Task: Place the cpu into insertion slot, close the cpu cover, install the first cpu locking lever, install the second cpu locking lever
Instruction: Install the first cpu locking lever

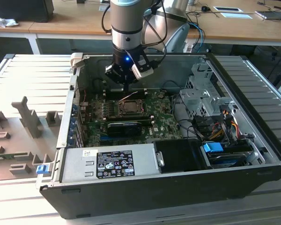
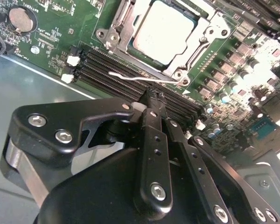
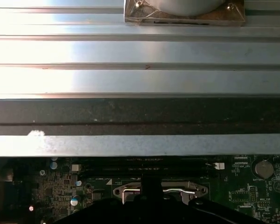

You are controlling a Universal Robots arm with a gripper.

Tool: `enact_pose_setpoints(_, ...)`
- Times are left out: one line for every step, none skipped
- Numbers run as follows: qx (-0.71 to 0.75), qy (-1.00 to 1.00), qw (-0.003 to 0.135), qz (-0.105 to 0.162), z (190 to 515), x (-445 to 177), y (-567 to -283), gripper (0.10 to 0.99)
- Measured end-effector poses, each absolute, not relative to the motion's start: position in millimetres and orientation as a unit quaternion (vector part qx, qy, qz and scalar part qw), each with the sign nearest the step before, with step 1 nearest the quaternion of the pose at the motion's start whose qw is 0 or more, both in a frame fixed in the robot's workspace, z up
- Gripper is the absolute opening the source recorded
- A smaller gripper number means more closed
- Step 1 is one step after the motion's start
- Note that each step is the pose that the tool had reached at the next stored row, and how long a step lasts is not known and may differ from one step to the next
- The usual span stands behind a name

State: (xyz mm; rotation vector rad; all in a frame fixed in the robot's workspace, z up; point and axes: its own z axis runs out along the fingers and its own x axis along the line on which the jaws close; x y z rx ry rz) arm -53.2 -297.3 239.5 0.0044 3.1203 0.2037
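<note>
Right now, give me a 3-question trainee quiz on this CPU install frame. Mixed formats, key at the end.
1. True or false: in the second wrist view the cpu already sits in the insertion slot, with the cpu cover framing it.
2. Multiple choice: in the second wrist view the gripper is nearest to: A) the round coin cell, B) the thin wire lever beside the socket, C) the blue connector seen in the exterior view.
3. Fill in: in the exterior view the gripper hangs above the green ____ inside the open case.

Key: 1 true. 2 B. 3 motherboard.
</note>
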Motion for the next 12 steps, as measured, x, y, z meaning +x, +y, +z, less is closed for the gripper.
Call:
enact_pose_setpoints(0.001,0.998,0.007,0.068,239.2,-52.8,-297.3,0.106)
enact_pose_setpoints(0.001,0.998,0.007,0.068,238.7,-52.7,-297.3,0.106)
enact_pose_setpoints(0.001,0.998,0.007,0.068,238.1,-52.3,-297.3,0.106)
enact_pose_setpoints(0.001,0.998,0.008,0.068,237.4,-51.9,-297.3,0.106)
enact_pose_setpoints(0.000,0.998,0.008,0.068,236.8,-51.4,-297.3,0.106)
enact_pose_setpoints(0.000,0.998,0.008,0.068,235.9,-51.1,-297.3,0.106)
enact_pose_setpoints(0.000,0.998,0.008,0.068,235.3,-51.0,-297.3,0.106)
enact_pose_setpoints(-0.001,0.998,0.009,0.068,234.8,-50.9,-297.3,0.106)
enact_pose_setpoints(-0.002,0.998,0.009,0.068,234.4,-50.9,-297.3,0.106)
enact_pose_setpoints(-0.005,0.998,0.010,0.068,233.9,-50.8,-297.3,0.106)
enact_pose_setpoints(-0.010,0.998,0.009,0.068,233.4,-50.8,-297.3,0.106)
enact_pose_setpoints(-0.018,0.997,0.009,0.068,233.1,-50.9,-297.3,0.106)
